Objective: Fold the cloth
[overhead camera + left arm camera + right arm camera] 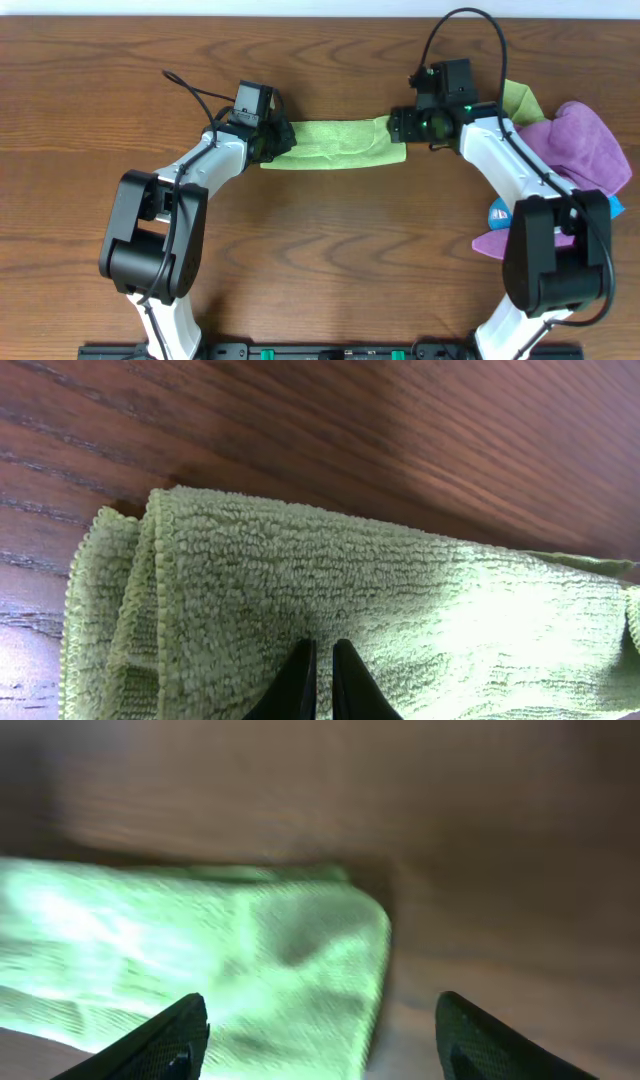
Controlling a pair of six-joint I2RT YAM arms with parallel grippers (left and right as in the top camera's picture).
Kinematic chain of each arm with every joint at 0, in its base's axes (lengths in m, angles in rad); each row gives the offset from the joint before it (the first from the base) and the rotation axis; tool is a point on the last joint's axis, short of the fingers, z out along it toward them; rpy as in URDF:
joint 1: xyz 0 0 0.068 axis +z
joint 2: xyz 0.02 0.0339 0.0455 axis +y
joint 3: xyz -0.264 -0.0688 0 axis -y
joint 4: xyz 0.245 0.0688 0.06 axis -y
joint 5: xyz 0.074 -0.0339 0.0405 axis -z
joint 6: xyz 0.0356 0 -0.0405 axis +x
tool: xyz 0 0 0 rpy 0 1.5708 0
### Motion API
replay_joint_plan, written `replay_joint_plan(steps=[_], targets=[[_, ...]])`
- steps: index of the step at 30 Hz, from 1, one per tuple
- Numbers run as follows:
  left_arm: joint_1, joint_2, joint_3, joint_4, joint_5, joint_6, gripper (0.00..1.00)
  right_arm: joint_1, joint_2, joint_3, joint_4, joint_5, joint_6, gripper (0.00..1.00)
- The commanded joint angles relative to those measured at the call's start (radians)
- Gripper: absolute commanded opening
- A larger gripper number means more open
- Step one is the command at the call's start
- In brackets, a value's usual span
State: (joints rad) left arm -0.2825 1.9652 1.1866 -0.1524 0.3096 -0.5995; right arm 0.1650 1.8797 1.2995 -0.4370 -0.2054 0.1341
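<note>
Overhead, the cloth (335, 143) lies as a folded strip on the table (320, 250), its long axis running 9 to 3 o'clock. The left gripper (272, 140) sits at its 9 o'clock end, jaws pressed together. The right gripper (400, 130) is at the 3 o'clock end, jaws spread wide.

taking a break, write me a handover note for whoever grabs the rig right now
Left tool: shut, over the left end of the cloth.
Right tool: open over the cloth's right end, gripping nothing.
Cloth: lies as a long narrow strip on the table between the two arms. The purple cloths sit at the far right, out of the job.
Done: the cloth looks folded lengthwise already.
Left: probably close the right tool on its end, bring one end over the other, then let go.
</note>
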Motion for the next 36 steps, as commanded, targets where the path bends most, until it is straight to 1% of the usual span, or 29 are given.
replay_joint_plan(steps=[1,6,8,11,13,15,16,17,18,27,36], targets=[[0.001,0.01,0.019,-0.001,-0.013,0.0,0.08,0.018,-0.034,0.037,0.013,-0.064,-0.047,0.72],[0.001,0.01,0.019,0.0,-0.014,-0.01,0.08,0.049,-0.019,0.043,0.087,-0.065,-0.05,0.69],[0.001,0.01,0.019,0.0,-0.014,-0.011,0.08,0.069,-0.01,0.043,0.125,-0.064,-0.049,0.63],[0.001,0.01,0.019,0.0,-0.014,-0.011,0.07,0.095,0.021,0.045,0.158,-0.064,-0.034,0.47],[0.001,0.01,0.019,-0.001,-0.013,-0.011,0.06,0.111,0.046,0.047,0.173,-0.064,-0.011,0.34],[0.001,0.01,0.019,-0.001,-0.013,-0.011,0.06,0.126,0.074,0.047,0.195,-0.064,0.0,0.14],[0.001,0.01,0.019,-0.001,-0.013,-0.015,0.06,0.135,0.09,0.048,0.207,-0.064,0.005,0.06],[0.001,0.01,0.019,-0.001,-0.013,-0.019,0.06,0.139,0.103,0.049,0.214,-0.064,0.008,0.03],[0.001,0.01,0.019,-0.001,-0.013,-0.019,0.06,0.144,0.115,0.05,0.218,-0.06,0.009,0.01],[0.001,0.01,0.019,0.0,-0.013,-0.018,0.06,0.157,0.137,0.061,0.192,0.06,0.007,0.01],[0.001,0.01,0.019,-0.001,-0.013,-0.019,0.06,0.157,0.17,0.061,0.14,0.084,-0.001,0.01]])
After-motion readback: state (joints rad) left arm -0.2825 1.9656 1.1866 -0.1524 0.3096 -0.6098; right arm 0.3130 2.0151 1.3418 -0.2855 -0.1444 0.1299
